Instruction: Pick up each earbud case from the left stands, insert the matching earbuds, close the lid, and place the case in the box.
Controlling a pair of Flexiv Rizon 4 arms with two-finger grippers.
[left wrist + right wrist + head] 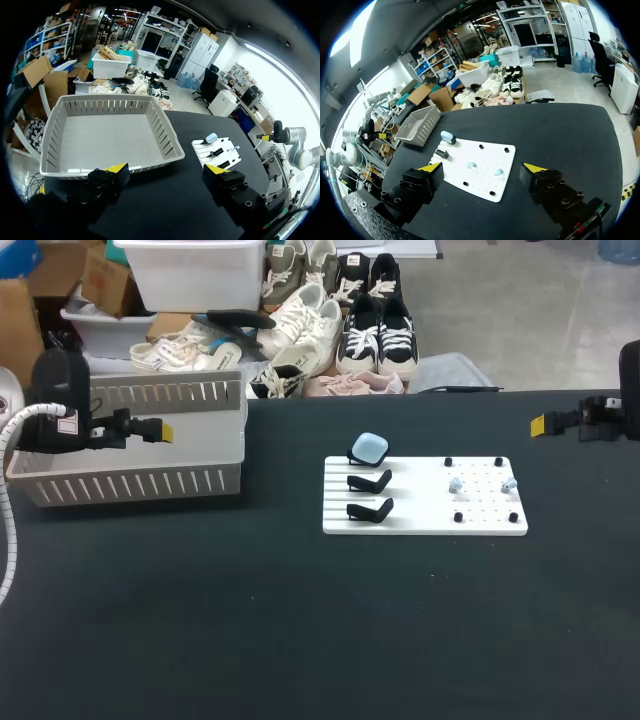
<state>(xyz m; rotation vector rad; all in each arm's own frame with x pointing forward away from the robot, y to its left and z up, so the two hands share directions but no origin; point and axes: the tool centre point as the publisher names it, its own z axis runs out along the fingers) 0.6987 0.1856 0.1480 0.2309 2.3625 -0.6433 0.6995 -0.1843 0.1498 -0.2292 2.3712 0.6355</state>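
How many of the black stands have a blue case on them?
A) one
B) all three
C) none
A: just one light blue case sits at the far end of the row; the middle stand and the nearest stand are bare.

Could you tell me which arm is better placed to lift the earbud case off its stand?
Probably left: the earbud case sits at the left end of the board, facing the open left gripper; the open right gripper lies nearer the earbuds.
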